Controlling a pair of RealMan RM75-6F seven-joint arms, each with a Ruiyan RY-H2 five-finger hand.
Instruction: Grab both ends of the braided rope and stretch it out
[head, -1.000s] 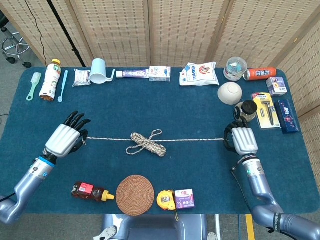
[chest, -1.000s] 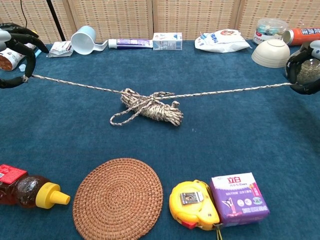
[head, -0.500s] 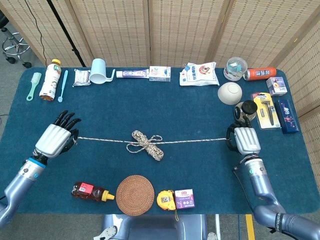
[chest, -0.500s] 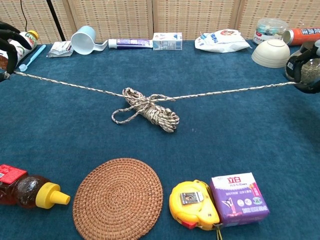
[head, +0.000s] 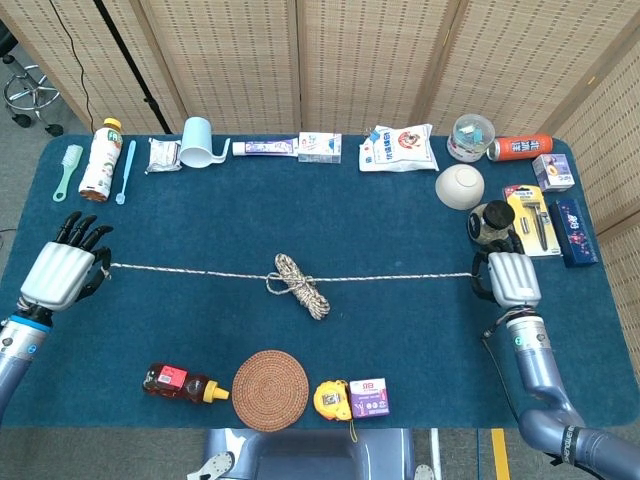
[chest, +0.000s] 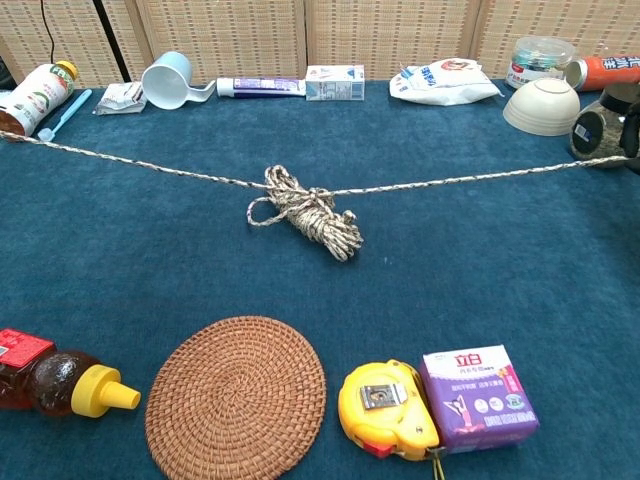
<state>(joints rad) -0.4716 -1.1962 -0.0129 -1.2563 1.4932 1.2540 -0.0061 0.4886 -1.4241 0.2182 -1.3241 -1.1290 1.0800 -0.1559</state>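
Note:
A braided rope (head: 200, 272) (chest: 450, 182) runs taut across the blue table, with a small tangled bundle (head: 300, 285) (chest: 312, 210) still knotted at its middle. My left hand (head: 60, 272) grips the rope's left end near the table's left edge. At the right side, my right hand (head: 510, 280) holds the other end. In the chest view only a sliver of the right hand (chest: 632, 135) shows at the frame's edge, and the left hand is out of frame.
A woven coaster (head: 270, 390), honey bottle (head: 180, 382), tape measure (head: 332, 398) and purple box (head: 368, 396) lie at the front. A bowl (head: 460, 186) and dark jar (head: 490, 222) stand near my right hand. Several toiletries and packets line the back edge.
Both hands have moved outward, the left one much further. The rope is longer and straighter, and the middle bundle has shrunk and shifted slightly right.

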